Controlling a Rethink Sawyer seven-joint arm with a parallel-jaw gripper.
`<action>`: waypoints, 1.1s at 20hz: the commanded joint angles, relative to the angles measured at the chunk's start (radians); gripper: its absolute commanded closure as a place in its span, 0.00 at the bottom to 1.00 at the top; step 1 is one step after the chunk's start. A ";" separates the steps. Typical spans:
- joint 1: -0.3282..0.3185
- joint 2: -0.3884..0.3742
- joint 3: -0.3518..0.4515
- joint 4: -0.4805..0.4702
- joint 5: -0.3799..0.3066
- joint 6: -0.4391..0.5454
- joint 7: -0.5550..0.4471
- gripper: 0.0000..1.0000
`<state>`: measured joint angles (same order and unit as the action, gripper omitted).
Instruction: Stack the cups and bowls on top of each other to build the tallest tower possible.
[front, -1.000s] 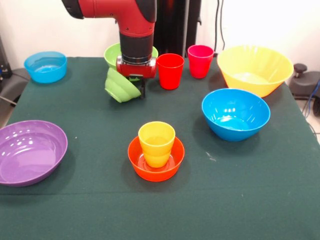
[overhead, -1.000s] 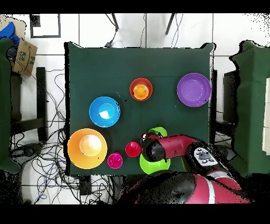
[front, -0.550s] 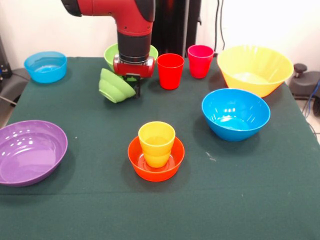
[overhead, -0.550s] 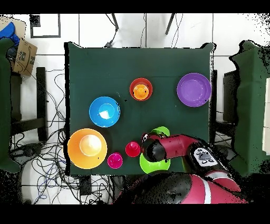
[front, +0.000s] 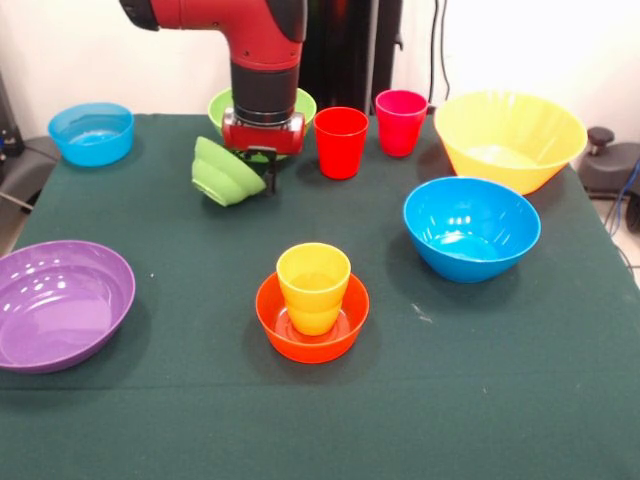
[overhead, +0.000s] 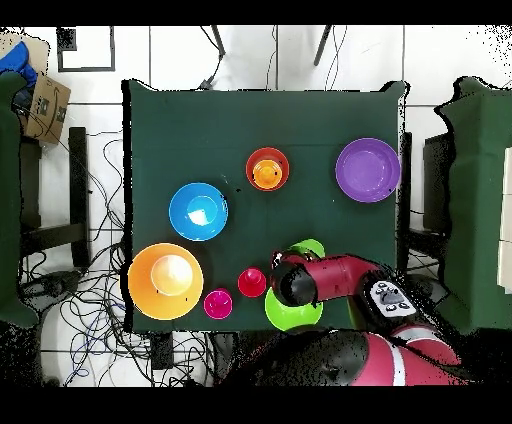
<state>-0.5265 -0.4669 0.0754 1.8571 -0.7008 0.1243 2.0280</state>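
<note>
- Two pieces making up the tower so far: yellow-orange cup (front: 313, 287) sitting inside the small orange bowl (front: 311, 325), mid-table.
- Waiting unused, biggest first: large yellow bowl (front: 510, 138), purple bowl (front: 58, 303), larger blue bowl (front: 471, 227), second green bowl (front: 225, 105) behind the arm, small blue bowl (front: 91, 132), red cup (front: 340, 142), pink-magenta cup (front: 400, 122).
- Holding the small green bowl (front: 225, 173), tilted on its side, apparently still touching the cloth; gripper (front: 262, 160) clamped on its rim.
- Judging the step: turning the tipped bowl upright in place.
- Calling next for levelling the bowl and setting it down on the table.
</note>
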 joint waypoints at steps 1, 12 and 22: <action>-0.041 0.011 0.119 -0.065 0.026 0.084 -0.014 0.00; -0.011 -0.060 0.109 -0.060 0.017 0.125 -0.022 0.00; -0.023 -0.114 0.139 -0.043 0.026 0.173 -0.059 0.00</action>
<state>-0.5700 -0.5545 0.1176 1.8575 -0.6919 0.1524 2.0280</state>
